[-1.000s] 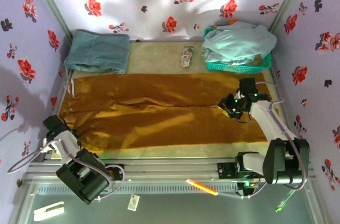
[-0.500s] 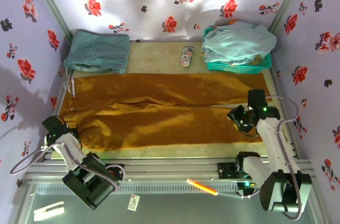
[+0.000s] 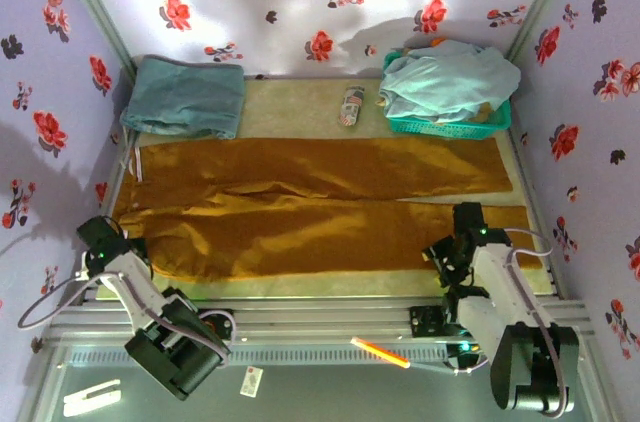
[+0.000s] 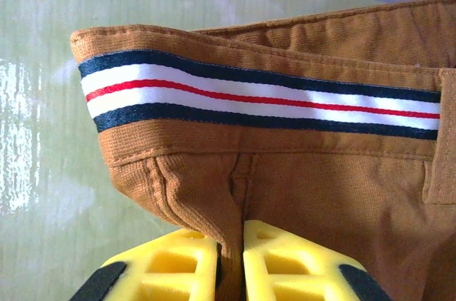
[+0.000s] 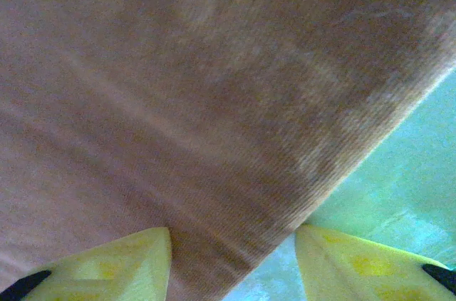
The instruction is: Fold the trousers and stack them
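You're looking at mustard-brown trousers (image 3: 320,207), waistband (image 4: 263,98) striped navy, white and red; walls (image 3: 300,2) lilac with red flowers, upper-right basket (image 3: 450,127) teal.

The trousers (image 3: 300,212) are matt ochre cloth. Up close it's a fine ribbed weave, slightly rough, zero sheen. The waistband trim (image 4: 263,98) is a smoother woven ribbon. The left gripper (image 4: 230,244) and right gripper (image 5: 234,237) both have yellow plastic fingers with a dull finish, and the left ones have moulded hollows. The mat (image 3: 290,107) underneath looks pale and a bit glossy. The basket (image 3: 450,125) at 1 o'clock is teal plastic mesh, and the folded garment (image 3: 185,97) at 10 o'clock is soft matt cloth. The rail (image 3: 300,327) at 6 o'clock is dull grey metal.
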### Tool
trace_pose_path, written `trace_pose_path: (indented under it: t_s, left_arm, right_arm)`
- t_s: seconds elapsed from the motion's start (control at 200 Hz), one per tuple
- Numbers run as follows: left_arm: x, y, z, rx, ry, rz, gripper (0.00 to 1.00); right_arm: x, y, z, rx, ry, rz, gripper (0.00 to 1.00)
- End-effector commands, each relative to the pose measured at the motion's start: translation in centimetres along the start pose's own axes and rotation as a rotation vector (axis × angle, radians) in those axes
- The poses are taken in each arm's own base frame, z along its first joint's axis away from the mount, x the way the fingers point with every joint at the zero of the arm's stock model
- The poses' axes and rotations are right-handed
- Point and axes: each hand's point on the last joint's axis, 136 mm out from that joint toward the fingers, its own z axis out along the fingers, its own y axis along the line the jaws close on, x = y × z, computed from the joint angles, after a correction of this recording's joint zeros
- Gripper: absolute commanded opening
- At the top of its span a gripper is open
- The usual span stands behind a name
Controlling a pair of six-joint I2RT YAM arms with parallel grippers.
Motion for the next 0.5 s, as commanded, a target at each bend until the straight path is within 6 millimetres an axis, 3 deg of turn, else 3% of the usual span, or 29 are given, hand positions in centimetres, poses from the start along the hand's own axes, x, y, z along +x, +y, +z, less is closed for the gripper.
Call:
trace_pose_path:
  t_s: [0.0, 0.215, 0.495]
  left_arm:
    - [-0.1, -1.2, -0.8, 0.037, 0.023, 0.031, 0.0]
    - [-0.2, -1.6, -1.1, 0.053, 0.022, 0.039, 0.0]
    - [-0.5, -2.3, -3.1, 0.102, -0.008, 0.065, 0.0]
  right_arm:
    - [-0.5, 0.3, 1.4, -0.028, -0.012, 0.068, 0.47]
    - [-1.7, 1.2, 1.5, -0.05, -0.064, 0.02, 0.0]
    - [-2.1, 1.7, -1.1, -0.049, -0.121, -0.088, 0.0]
